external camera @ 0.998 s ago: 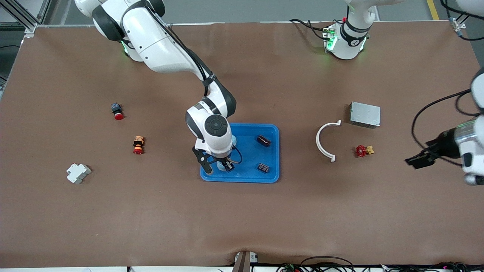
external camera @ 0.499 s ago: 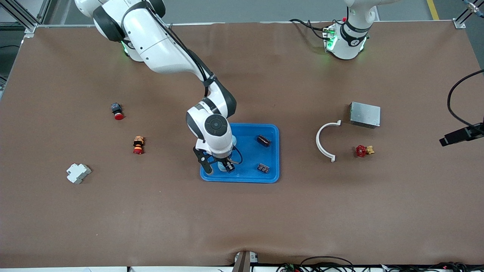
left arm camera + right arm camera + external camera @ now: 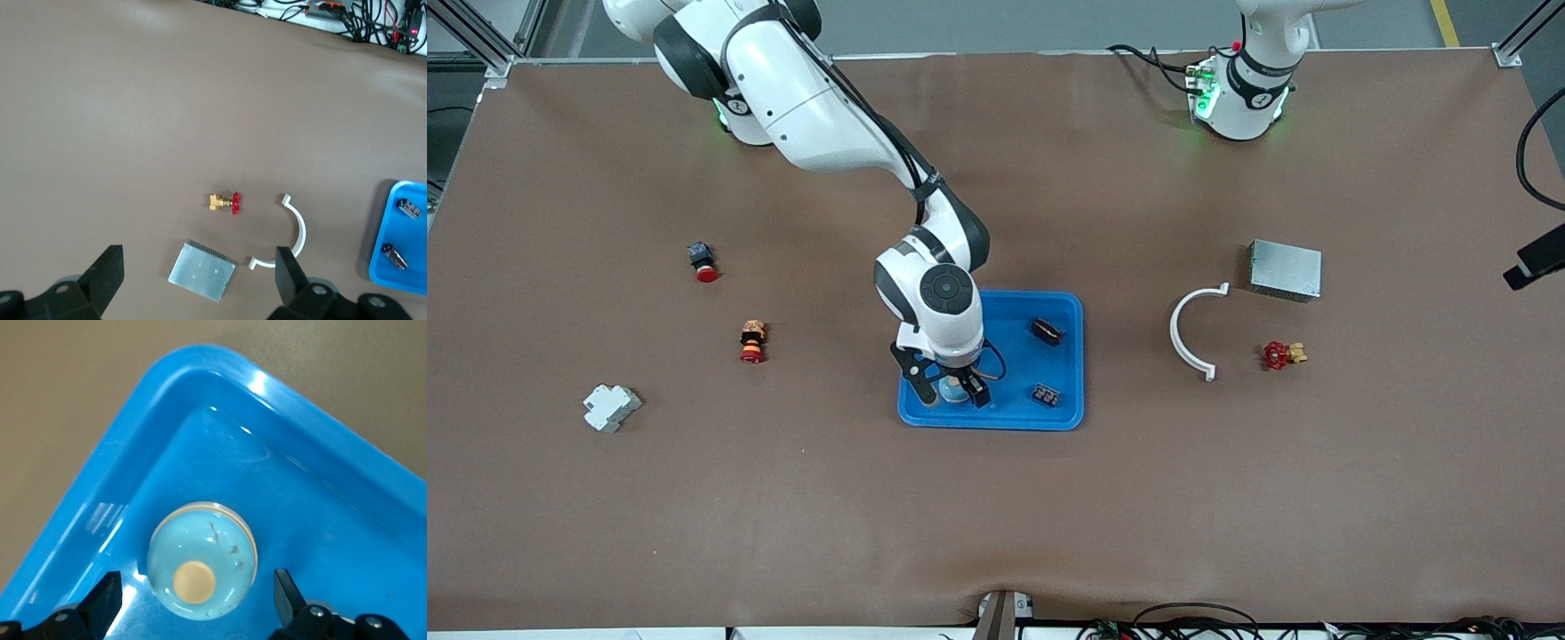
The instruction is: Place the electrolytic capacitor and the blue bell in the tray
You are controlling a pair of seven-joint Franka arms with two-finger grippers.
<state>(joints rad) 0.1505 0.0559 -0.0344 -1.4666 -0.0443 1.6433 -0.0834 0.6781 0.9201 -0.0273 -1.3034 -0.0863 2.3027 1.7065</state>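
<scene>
A wide table [image 3: 996,516] covered in matte brown sheeting fills nearly the whole front view, its covering slightly rippled and lifted along the near edge. Past the table's top edge lies a strip of grey floor [image 3: 1049,22] with a yellow line [image 3: 1445,22] painted on it, and aluminium frame struts [image 3: 480,40] stand at the corner toward the right arm's end. Black cables [image 3: 1192,622] trail along the near edge, and the light is even and soft, with only faint shadows.
</scene>
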